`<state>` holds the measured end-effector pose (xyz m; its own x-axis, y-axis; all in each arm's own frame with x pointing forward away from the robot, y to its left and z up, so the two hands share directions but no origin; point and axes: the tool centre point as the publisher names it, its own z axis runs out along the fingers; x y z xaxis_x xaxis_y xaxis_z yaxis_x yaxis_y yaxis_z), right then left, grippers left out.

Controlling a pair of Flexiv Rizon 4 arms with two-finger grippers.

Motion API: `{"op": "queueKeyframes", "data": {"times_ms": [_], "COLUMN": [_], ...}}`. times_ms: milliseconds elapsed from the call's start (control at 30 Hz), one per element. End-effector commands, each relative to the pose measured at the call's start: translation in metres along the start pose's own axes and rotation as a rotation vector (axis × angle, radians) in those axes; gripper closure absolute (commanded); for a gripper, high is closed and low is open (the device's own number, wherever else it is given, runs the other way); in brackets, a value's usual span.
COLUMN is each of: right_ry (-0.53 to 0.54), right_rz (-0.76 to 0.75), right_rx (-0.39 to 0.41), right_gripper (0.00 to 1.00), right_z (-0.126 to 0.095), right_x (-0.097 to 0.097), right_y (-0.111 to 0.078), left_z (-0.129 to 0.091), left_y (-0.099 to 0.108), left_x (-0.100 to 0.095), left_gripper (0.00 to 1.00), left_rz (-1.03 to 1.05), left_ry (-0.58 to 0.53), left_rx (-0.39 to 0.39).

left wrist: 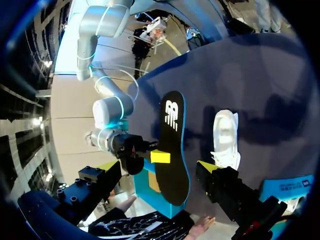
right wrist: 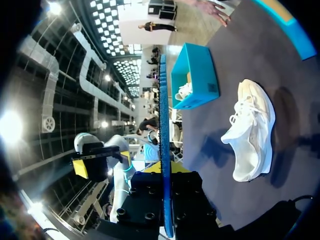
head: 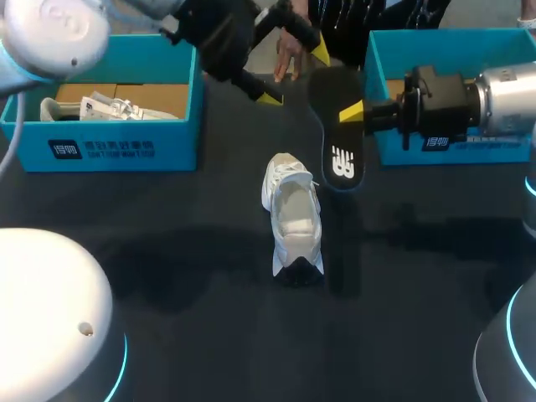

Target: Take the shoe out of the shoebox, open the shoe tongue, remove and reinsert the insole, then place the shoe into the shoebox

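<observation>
Likely light and bendy, the insole (head: 335,142) hangs raised just beside the shoe (head: 293,213), pinched mid-edge by the right gripper (head: 350,113), a sound hold, while the left gripper (head: 295,76) hovers spread beyond the shoe.

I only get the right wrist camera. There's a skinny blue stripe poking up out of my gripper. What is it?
Observer: That is the insole, edge-on to you. In the head view its wide face is black with a white mark.
Operator: Is my other gripper holding anything?
Observer: No. The left gripper is open and empty, near the insole's far end and not touching it.
Operator: Which way up is the shoe?
Observer: The shoe sits on the table with its opening facing up. The head view looks straight down into it.
</observation>
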<state>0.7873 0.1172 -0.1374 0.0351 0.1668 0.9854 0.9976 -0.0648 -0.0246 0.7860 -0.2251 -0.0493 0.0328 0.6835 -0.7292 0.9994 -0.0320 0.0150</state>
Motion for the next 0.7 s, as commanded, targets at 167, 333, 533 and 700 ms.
{"op": "queueKeyframes", "data": {"times_ms": [167, 333, 533, 700], "right_ry": [-0.008, -0.015, -0.028, -0.029], "right_rz": [0.0, 0.001, 0.007, 0.011], "right_rx": [0.01, 0.013, 0.021, 0.023], "right_gripper": [1.0, 1.0, 1.0, 1.0], "right_z": [0.005, 0.006, 0.008, 0.009], "right_x": [-0.003, -0.005, -0.007, -0.009], "right_y": [0.004, 0.005, 0.005, 0.005], "left_z": [0.0, 0.002, 0.002, 0.005], "left_y": [0.01, 0.015, 0.013, 0.013], "left_x": [-0.016, -0.024, -0.031, -0.036], "left_gripper": [0.0, 0.0, 0.0, 0.0], "left_rz": [0.006, 0.02, 0.044, 0.051], "left_ry": [0.309, 0.365, 0.457, 0.474], "left_rx": [0.017, 0.013, 0.028, 0.036]}}
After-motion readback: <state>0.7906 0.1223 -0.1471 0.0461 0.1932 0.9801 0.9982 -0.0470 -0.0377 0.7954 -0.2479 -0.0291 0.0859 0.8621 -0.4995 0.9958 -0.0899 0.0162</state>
